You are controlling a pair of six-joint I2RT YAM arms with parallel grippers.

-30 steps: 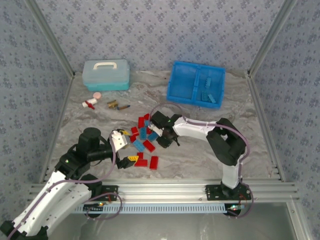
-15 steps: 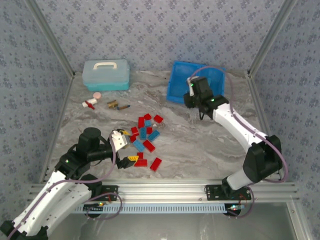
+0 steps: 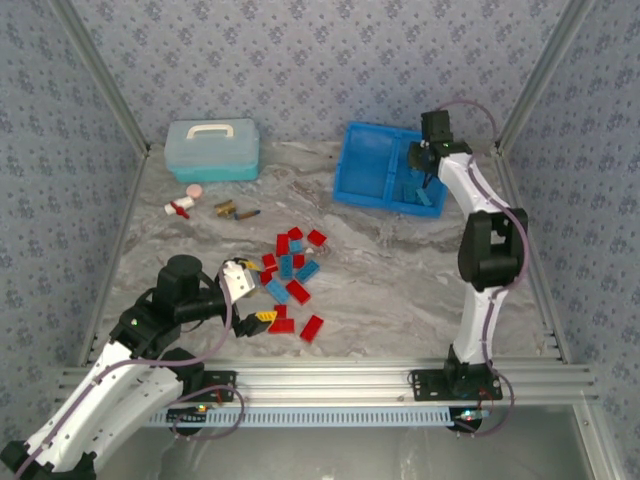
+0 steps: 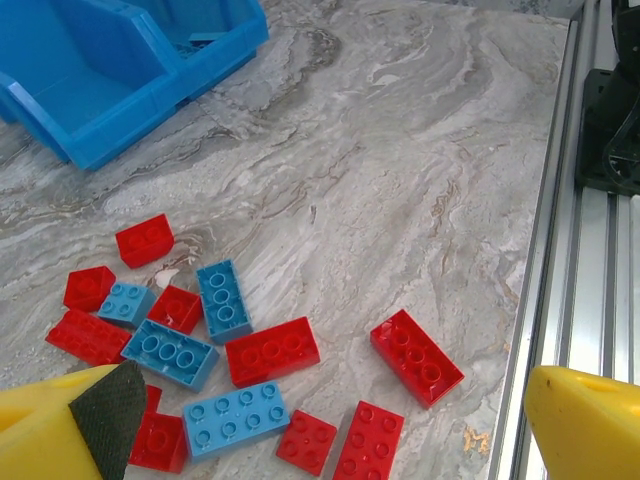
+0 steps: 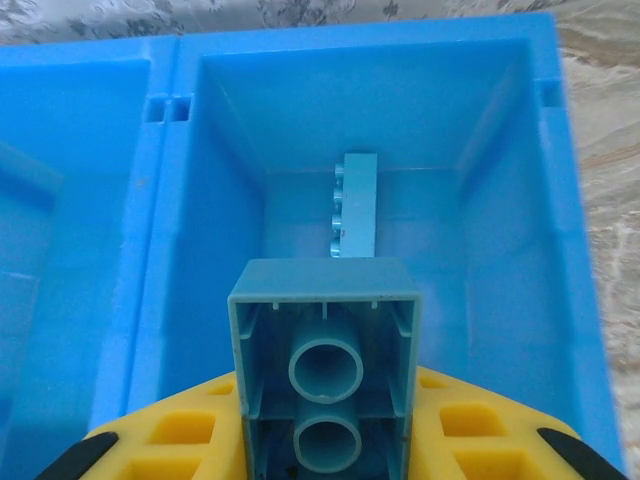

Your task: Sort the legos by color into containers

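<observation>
Red and light blue legos (image 3: 293, 285) lie in a loose pile on the marble table, just ahead of my left gripper (image 3: 250, 297). That gripper (image 4: 340, 425) is open and holds nothing, hovering over a red brick (image 4: 417, 357) and a blue brick (image 4: 236, 418). My right gripper (image 3: 425, 160) is over the right compartment of the bright blue tray (image 3: 370, 197). It is shut on a light blue lego (image 5: 323, 370), hollow underside toward the camera. Another light blue brick (image 5: 357, 205) lies inside that compartment.
A pale blue lidded box (image 3: 212, 148) stands at the back left. Small white, pink and brown odds and ends (image 3: 180, 205) lie in front of it. An aluminium rail (image 3: 330, 380) runs along the near edge. Patterned walls close in the sides.
My right arm has swung from the pile to the back right, carrying the light blue lego over the tray's right compartment. The left arm has stayed still and open.
</observation>
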